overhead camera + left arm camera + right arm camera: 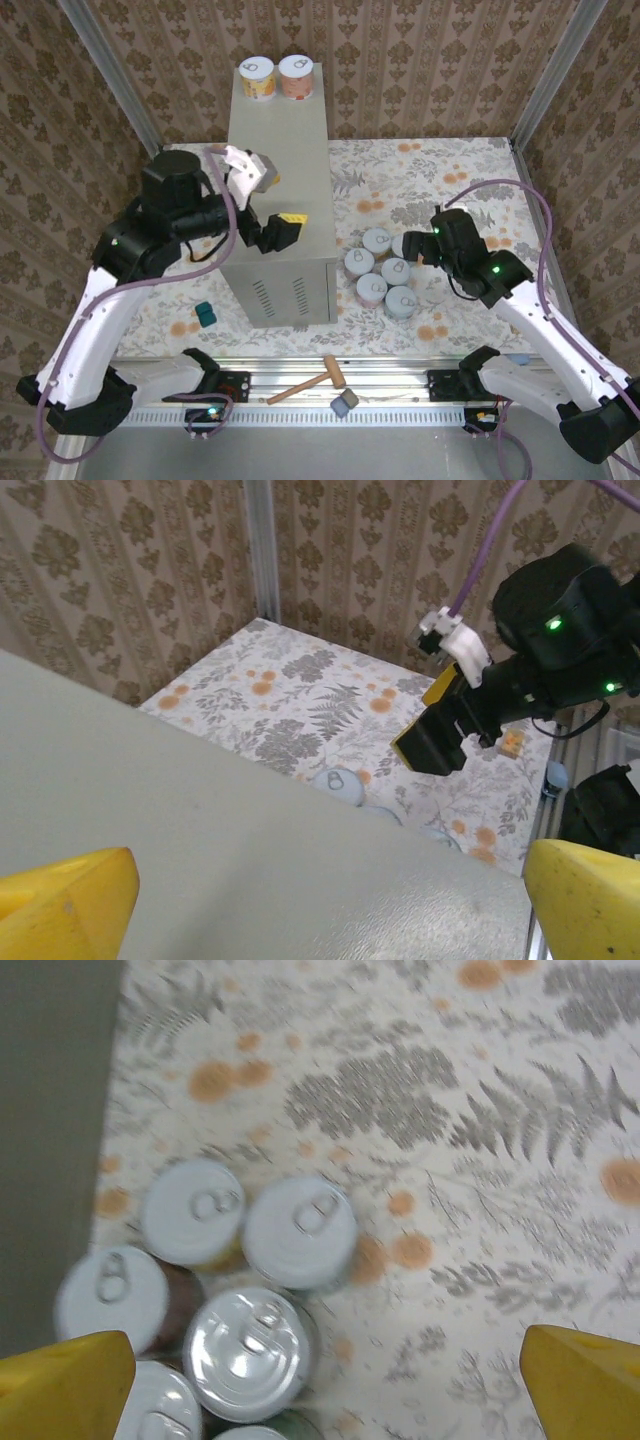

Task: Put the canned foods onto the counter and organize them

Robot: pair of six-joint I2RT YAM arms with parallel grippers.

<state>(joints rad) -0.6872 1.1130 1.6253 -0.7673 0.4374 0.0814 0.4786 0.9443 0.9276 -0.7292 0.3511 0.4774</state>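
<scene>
Counter top (pixel 285 150) bare save two cans (pixel 257 75) at far edge; floor cans (pixel 396 271) bunched at its right side

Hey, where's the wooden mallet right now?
In the top view the mallet lies on the near rail, about midway between the two arm bases, just in front of the counter, with a small grey block beside its head.
</scene>
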